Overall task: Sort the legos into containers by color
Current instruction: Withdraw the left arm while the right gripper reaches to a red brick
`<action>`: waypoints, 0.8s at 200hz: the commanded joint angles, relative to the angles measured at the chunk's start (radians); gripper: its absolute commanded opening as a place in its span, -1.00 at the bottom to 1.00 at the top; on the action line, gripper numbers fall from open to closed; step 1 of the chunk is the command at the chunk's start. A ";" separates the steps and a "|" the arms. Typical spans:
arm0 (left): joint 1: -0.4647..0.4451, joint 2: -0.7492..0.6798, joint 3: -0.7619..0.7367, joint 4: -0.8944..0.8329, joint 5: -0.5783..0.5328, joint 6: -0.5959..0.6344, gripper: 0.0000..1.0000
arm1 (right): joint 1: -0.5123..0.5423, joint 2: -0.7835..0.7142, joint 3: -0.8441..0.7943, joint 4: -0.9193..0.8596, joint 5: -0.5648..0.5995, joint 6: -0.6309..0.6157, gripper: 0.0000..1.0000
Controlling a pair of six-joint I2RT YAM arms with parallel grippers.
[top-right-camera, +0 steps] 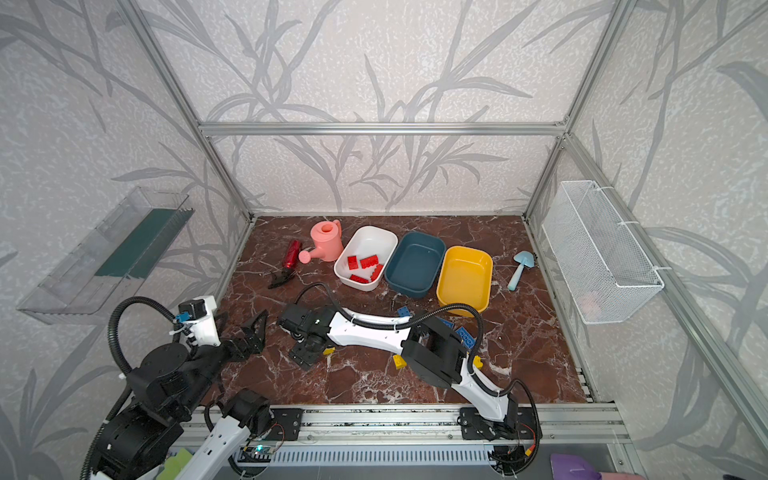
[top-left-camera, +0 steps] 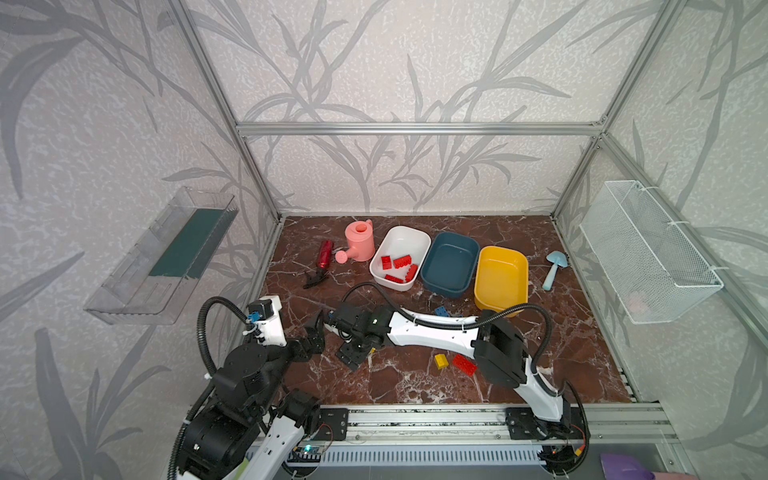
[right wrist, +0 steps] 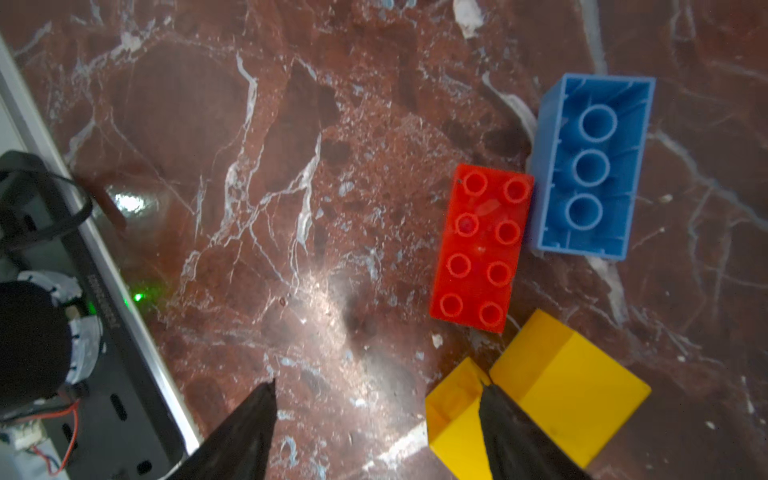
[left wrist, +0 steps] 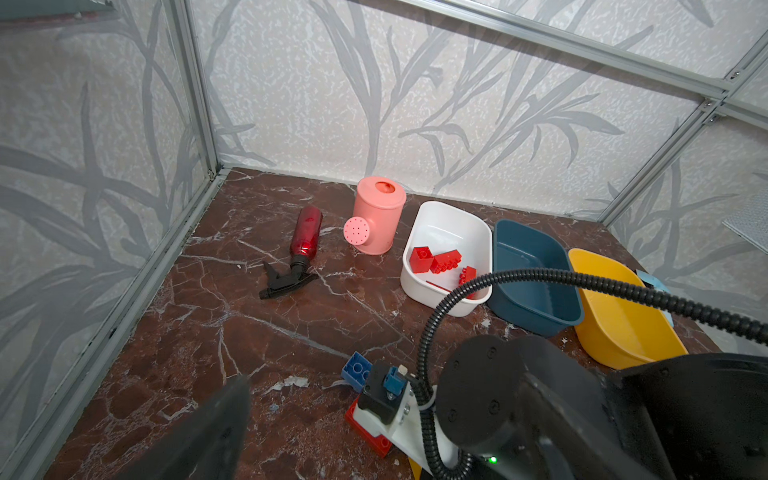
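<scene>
Right wrist view: the right gripper (right wrist: pixel 378 382) points down at the marble tabletop (right wrist: pixel 249 166). Its jaws are apart, with part of a yellow brick between them. One fingertip (right wrist: pixel 492 399) sits at the rim of a yellow brick (right wrist: pixel 573 386) whose hollow side shows. The brick lies partly inside the gap, and I cannot tell whether the fingertip touches it. Just past it is a red eight-stud brick (right wrist: pixel 482 249), studs up. A blue brick (right wrist: pixel 592 166) lies upside down beside it, meeting it near one corner. On the other finger's side, open marble runs out to the front rail (right wrist: pixel 143 332).

Both top views: the right arm reaches across the middle. The left gripper (top-left-camera: pixel 315 328) hovers beside its wrist, jaws wide, holding nothing. The left floor edge (top-left-camera: pixel 266 266) is close to the left arm. A strip of open floor separates the grippers from the tubs.

The tubs stand in a row at the back. The white tub (top-left-camera: pixel 405 241) holds several red bricks (top-left-camera: pixel 401 262). The teal-blue tub (top-left-camera: pixel 451 259) and yellow tub (top-left-camera: pixel 500 278) show bare bottoms. A small yellow block (top-left-camera: pixel 441 360) and a red block (top-left-camera: pixel 464 365) lie loose by the right elbow.
</scene>
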 commanded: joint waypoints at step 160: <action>0.004 0.018 -0.015 -0.017 0.049 0.007 0.98 | -0.017 0.233 0.264 -0.125 0.131 0.000 0.14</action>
